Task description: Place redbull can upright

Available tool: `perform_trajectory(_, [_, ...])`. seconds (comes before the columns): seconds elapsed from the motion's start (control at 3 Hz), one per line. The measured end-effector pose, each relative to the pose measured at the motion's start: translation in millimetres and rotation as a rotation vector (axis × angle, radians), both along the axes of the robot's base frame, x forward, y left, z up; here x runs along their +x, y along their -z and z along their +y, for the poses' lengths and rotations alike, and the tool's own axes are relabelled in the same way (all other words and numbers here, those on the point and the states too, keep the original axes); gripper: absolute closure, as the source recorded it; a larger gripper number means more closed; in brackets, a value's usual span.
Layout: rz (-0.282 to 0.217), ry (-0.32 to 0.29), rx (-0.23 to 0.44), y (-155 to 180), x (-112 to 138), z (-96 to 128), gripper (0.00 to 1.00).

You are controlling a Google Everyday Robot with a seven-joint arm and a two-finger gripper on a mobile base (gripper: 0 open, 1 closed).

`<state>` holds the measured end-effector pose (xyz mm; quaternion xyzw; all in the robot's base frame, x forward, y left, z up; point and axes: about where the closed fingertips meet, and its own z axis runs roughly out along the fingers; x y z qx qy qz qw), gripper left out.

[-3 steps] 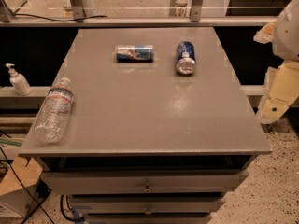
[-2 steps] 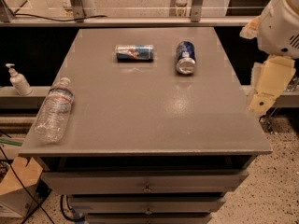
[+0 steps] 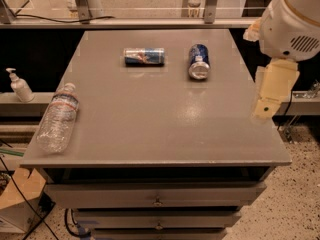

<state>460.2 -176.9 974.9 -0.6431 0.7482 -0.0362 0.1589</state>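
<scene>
The redbull can (image 3: 144, 56) lies on its side at the back middle of the grey table (image 3: 160, 129); it is slim, with blue and silver panels and a red mark. My gripper (image 3: 265, 108) hangs at the table's right edge below the white arm housing (image 3: 292, 21), to the right of and nearer than the can, well apart from it. It holds nothing that I can see.
A wider dark-blue can (image 3: 199, 61) lies on its side just right of the redbull can, silver top toward me. A clear water bottle (image 3: 57, 116) lies at the left edge. A pump bottle (image 3: 19, 85) stands on the left ledge. Drawers (image 3: 157, 196) are under the tabletop.
My arm has moved left and further into view, bringing the gripper from beyond the right edge to over the table's right edge. The cans and bottle have not moved.
</scene>
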Motion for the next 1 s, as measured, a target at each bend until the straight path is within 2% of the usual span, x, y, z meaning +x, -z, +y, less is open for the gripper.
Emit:
perform_trajectory(0.33, [-0.015, -0.078, -0.028, 0.2, 18.1, 29.1, 0.00])
perform_trajectory(0.67, [-0.023, -0.177, -0.026, 1.3, 43.9, 62.6, 0.00])
perform_trajectory(1.0, [-0.013, -0.259, 0.007, 4.4, 74.2, 88.6, 0.00])
